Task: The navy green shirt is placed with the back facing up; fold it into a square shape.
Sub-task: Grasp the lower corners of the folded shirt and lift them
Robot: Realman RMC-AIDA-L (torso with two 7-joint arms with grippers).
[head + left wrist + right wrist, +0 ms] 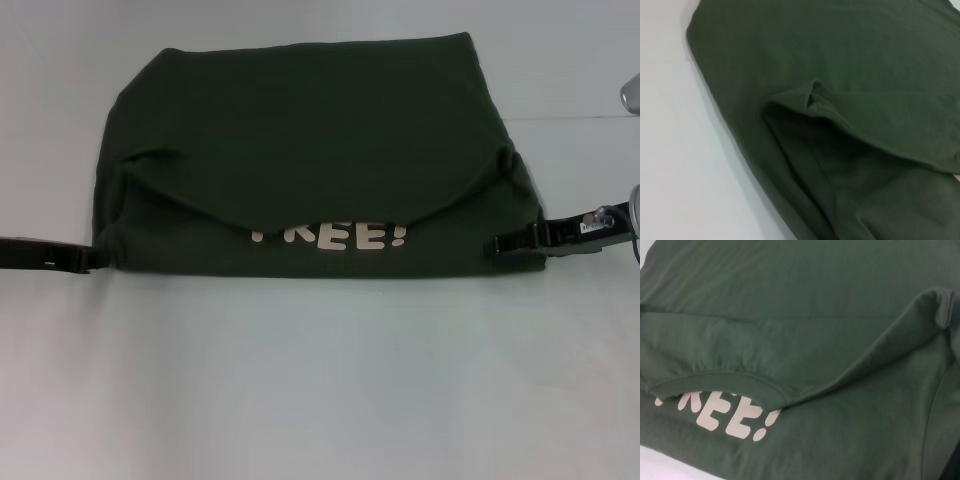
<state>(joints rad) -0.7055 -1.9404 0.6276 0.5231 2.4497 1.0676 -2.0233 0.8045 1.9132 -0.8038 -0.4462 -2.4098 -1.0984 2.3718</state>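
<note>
Head view: navy green shirt (pixel 310 150) between left claw (pixel 85 262), right claw (pixel 497 247).

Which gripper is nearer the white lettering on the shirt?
The right gripper, at the shirt's right edge level with the lettering; the left gripper sits farther away.

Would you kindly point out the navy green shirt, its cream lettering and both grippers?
navy green shirt (pixel 310 110), head view, plain upper panel.
cream lettering (pixel 742 420), right wrist view, on a letter E.
left gripper (pixel 85 262), head view, fingertips at shirt's corner.
right gripper (pixel 495 245), head view, fingertips at shirt's edge.
</note>
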